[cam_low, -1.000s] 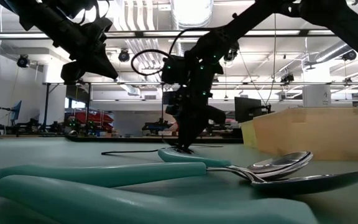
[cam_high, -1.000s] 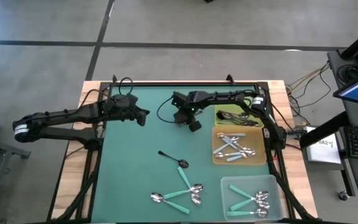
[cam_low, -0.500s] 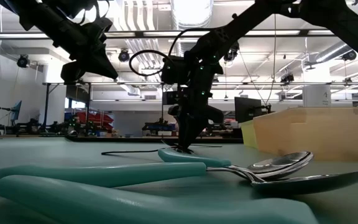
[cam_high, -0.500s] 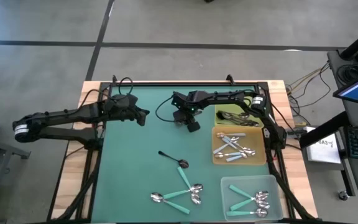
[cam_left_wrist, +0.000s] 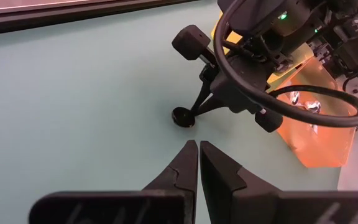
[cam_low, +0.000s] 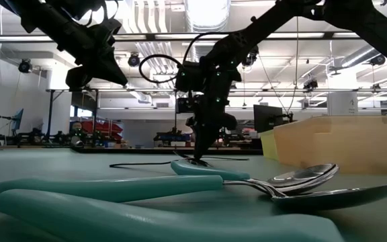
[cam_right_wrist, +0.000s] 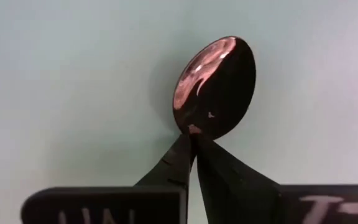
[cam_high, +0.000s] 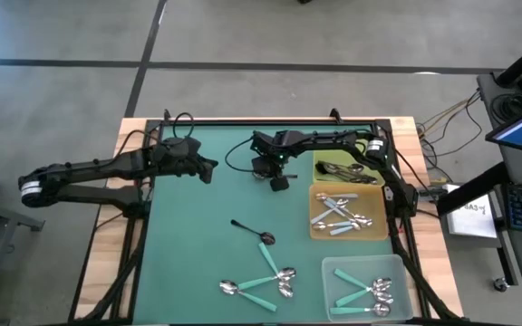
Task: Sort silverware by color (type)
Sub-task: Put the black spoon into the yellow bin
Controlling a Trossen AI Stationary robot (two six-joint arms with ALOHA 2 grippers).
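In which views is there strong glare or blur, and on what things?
Right wrist view: a bright reflection lies across the dark spoon bowl pinched in the right gripper. Low view: the near teal-handled spoons are blurred, and a ceiling light glares. High view: even light, soft shadows.

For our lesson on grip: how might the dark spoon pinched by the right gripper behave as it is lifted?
The dark spoon looks like rigid metal, so it probably won't flex. Its glossy bowl suggests a slippery surface. The right gripper pinches it only at the narrow neck, so the spoon may pivot or swing.
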